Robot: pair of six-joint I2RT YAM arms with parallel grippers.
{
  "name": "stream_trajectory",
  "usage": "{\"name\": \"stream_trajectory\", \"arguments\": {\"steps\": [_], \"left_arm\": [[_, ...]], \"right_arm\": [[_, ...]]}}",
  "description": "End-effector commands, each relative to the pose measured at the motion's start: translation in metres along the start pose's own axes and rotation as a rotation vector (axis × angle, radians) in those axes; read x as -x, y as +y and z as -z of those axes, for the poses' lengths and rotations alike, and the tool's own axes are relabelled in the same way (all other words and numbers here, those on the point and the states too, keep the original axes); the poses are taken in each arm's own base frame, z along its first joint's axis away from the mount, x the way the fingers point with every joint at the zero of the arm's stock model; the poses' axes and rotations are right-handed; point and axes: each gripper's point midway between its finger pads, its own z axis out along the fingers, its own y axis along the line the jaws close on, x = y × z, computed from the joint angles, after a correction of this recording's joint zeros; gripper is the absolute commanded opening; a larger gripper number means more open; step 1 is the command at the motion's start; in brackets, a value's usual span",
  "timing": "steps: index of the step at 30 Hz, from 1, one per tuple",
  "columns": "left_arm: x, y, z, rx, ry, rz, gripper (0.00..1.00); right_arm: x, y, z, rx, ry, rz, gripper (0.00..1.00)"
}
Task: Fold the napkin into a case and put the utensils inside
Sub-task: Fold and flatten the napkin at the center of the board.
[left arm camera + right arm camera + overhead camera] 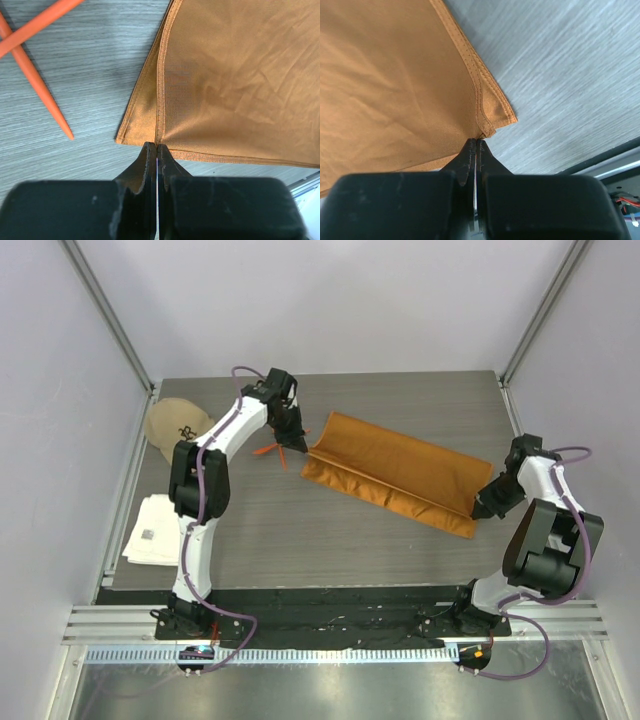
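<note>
the napkin (pixel 395 472) is spread partly folded on the grey table (pixel 330 540), laid as a long band on a slant from the far left down to the near right. a second layer is seen along its near edge, with a raised crease running the length of the cloth. its left end is pinched by the left gripper (pixel 298 450). in the left wrist view the black fingers (pixel 145 165) are pressed together on the stitched hem at a corner, with a lower layer of cloth showing just to the left of it. the right end is clamped in the same way by the right gripper (pixel 479 509), and in the right wrist view its fingers (pixel 466 160) are closed on the hem just beside a small turned-over corner.

the utensils (pixel 270 450) are found crossed on the table just left of the napkin's left end, apart from the cloth and beside the left gripper. a tan cap (pixel 175 425) is set at the far left of the table, and a white towel (pixel 160 530) is laid nearer, by the left edge.
</note>
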Motion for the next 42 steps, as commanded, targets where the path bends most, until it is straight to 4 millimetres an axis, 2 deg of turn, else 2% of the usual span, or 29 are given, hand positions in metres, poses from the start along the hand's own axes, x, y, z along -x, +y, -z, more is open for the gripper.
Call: {"name": "stream_trajectory", "arguments": {"steps": [1,8,12,18,24,33,42], "left_arm": [[-0.002,0.010,0.001,0.042,0.008,-0.024,0.00],[-0.013,0.016,-0.004,0.079,0.032,-0.039,0.00],[-0.017,0.027,-0.012,0.137,0.052,-0.046,0.00],[-0.013,0.019,-0.014,0.117,0.043,-0.069,0.00],[-0.021,0.028,-0.025,0.159,0.082,-0.077,0.00],[-0.027,0.034,-0.029,0.171,0.100,-0.073,0.00],[-0.038,0.043,-0.037,0.193,0.153,-0.068,0.00]], "right_arm": [[-0.003,-0.012,-0.010,-0.049,0.003,0.007,0.01],[0.001,-0.019,-0.018,-0.090,-0.002,0.018,0.01],[0.004,-0.016,-0.024,-0.086,0.003,0.019,0.01],[0.018,-0.005,-0.014,-0.063,-0.030,0.018,0.01],[0.008,-0.012,-0.025,-0.078,0.002,0.018,0.01],[-0.006,-0.021,-0.030,-0.091,0.025,0.024,0.01],[-0.005,-0.024,-0.040,-0.109,0.027,0.029,0.01]]}}
